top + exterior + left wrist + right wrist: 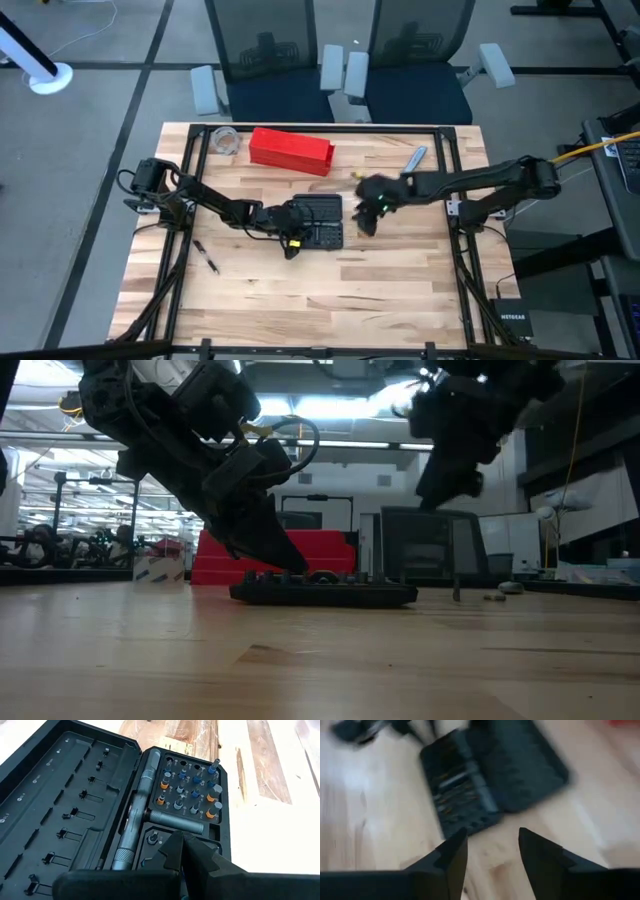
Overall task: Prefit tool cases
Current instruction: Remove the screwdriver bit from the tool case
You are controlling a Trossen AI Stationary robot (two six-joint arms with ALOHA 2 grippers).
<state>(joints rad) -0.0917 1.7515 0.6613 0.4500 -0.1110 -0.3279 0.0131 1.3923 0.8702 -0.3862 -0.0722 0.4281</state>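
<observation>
The black tool case (318, 220) lies open and flat on the table's middle. In the left wrist view its gridded lid half (75, 795) sits beside the tray half, which carries a ratchet (135, 815) and several bits (192, 790). My left gripper (291, 242) is shut, with its tips down on the tray half's near end. My right gripper (368, 214) hangs open above the table just right of the case, touching nothing. In its wrist view the case (490, 775) lies ahead of the fingers. My left gripper (176, 839) has its shut fingers on the case's tray half (155, 840), beside the ratchet handle's end. The fingers slant down from the table's left (290, 560). The case stays flat on the table. Whether something small is pinched between the tips, I cannot tell.
A long red box (290, 150) lies behind the case near the far edge, with a clear round thing (226, 141) to its left. A metal tool (415, 158) lies far right. A small dark piece (210, 263) lies near left. The near half of the table (330, 300) is bare wood.
</observation>
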